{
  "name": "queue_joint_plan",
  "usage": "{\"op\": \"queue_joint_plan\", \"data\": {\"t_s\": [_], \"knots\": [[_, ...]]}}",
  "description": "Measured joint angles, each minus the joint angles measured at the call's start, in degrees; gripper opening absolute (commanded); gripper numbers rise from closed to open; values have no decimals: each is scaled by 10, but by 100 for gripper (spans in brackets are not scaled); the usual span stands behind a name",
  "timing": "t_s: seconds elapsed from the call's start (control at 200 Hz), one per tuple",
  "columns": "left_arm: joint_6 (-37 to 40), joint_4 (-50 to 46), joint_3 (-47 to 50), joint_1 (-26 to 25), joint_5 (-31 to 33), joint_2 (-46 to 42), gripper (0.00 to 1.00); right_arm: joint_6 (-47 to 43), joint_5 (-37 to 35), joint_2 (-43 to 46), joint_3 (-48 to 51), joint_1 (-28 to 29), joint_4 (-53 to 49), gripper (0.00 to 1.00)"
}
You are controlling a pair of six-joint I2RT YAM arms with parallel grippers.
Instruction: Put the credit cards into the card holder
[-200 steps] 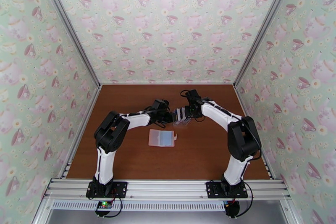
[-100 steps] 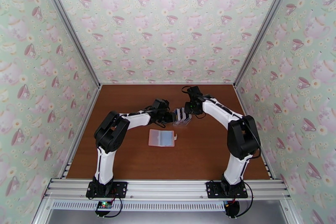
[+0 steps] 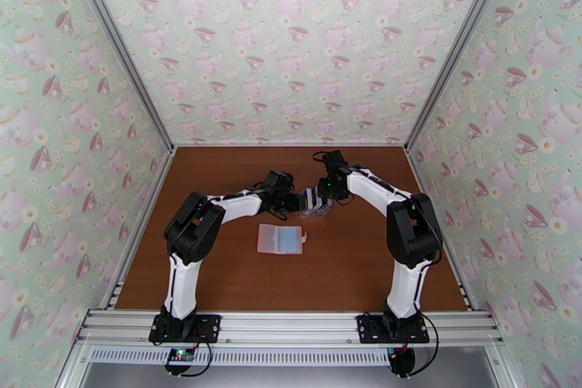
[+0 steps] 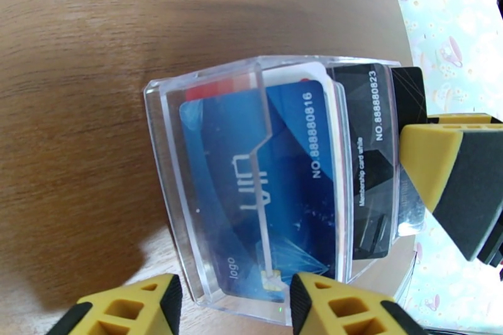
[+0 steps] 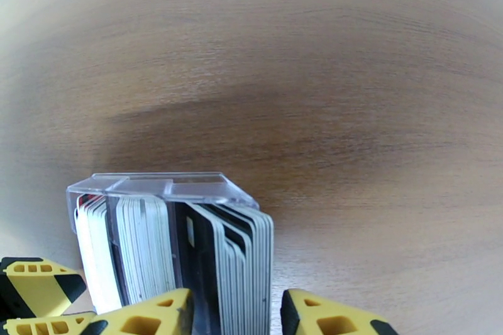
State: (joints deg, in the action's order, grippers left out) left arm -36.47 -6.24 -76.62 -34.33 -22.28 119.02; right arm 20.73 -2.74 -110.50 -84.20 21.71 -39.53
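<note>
right arm tucks in, cards still in the rack

the credit cards (image 5: 220,254) are all standing packed in the clear rack (image 4: 165,141), out in the middle of the bench (image 3: 349,266). the card holder (image 3: 280,239) lies open and flat just in front of it, nearer the arm bases, touching nothing. over the last second only the right arm (image 3: 378,193) changed: its elbow swung inward, while rack and card holder sat put. right jaws sit half-wide astride a bunch of black and white cards, can't tell if they're pinching yet. left jaws look clamped on the rack's end, steadying it. so i'd say nothing's headed for the card holder yet, the pull's still to come.
</note>
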Motion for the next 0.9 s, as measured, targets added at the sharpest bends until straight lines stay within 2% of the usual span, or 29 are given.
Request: {"op": "queue_joint_plan", "data": {"t_s": [0.095,0.301,0.902], "knots": [[-1,1,-1,0,0,0,44,0,-3,0,0,-1,0,39],[-2,5,-2,-2,0,4,41,0,-7,0,0,-1,0,36],[-11,14,-2,-4,0,7,40,0,-28,16,-1,-7,-3,35]]}}
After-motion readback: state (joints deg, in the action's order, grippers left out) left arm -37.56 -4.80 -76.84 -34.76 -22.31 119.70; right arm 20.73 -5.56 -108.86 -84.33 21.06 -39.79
